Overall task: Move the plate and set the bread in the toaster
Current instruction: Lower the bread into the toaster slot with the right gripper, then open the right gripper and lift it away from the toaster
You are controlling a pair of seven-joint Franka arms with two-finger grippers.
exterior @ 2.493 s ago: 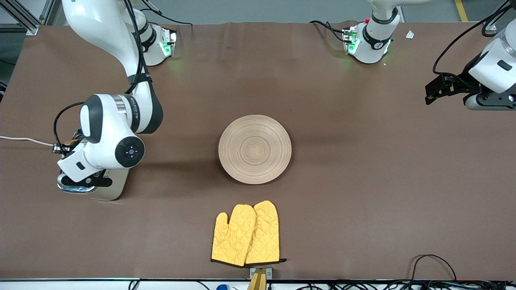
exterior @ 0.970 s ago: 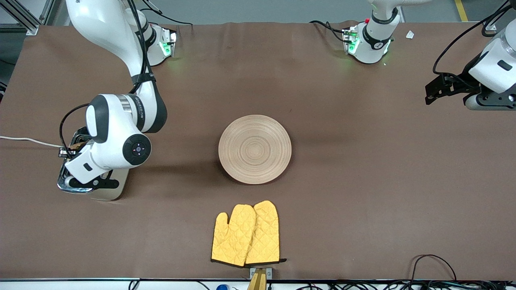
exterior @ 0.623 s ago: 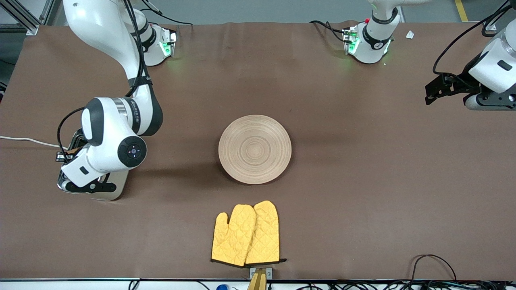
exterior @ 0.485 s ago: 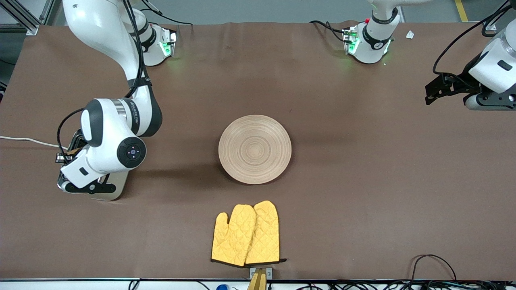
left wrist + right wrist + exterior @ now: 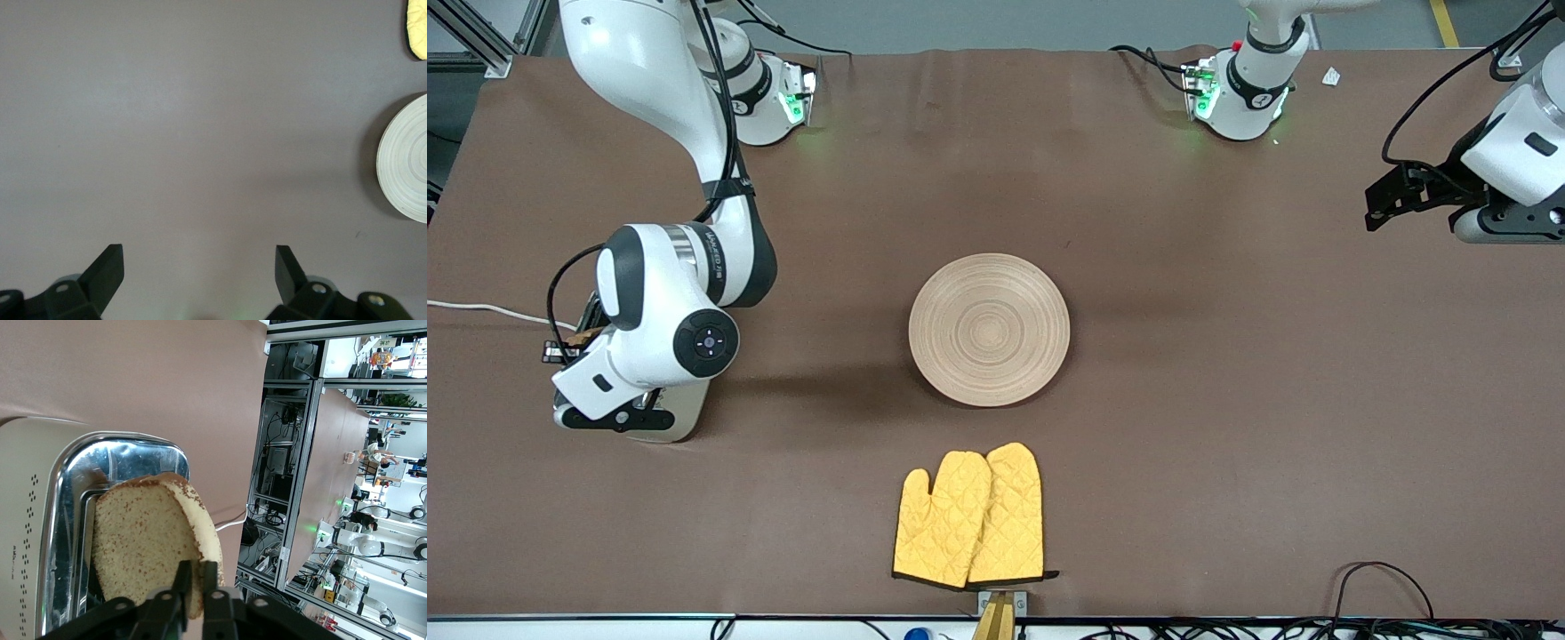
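Note:
The bread (image 5: 150, 540), a pale slice with a brown crust, stands on edge partly down in a slot of the toaster (image 5: 127, 457), which has a chrome top. My right gripper (image 5: 197, 565) is over the toaster, its fingers nearly shut by the slice's upper edge. From the front, my right wrist hides most of the toaster (image 5: 680, 413); a bit of bread (image 5: 580, 336) shows beside it. The plate (image 5: 989, 329), pale ringed wood, lies bare mid-table. My left gripper (image 5: 1375, 208) waits open in the air at the left arm's end, nothing between its fingers (image 5: 110, 260).
A pair of yellow oven mitts (image 5: 969, 516) lies nearer the front camera than the plate. The toaster's white cord (image 5: 480, 308) runs off the table's end. Cables (image 5: 1383, 578) lie at the front edge. The plate's rim (image 5: 408, 160) shows in the left wrist view.
My right hand has shifted slightly over the toaster toward the front camera, with the bread still by its fingers. The left arm, plate and mitts have not moved.

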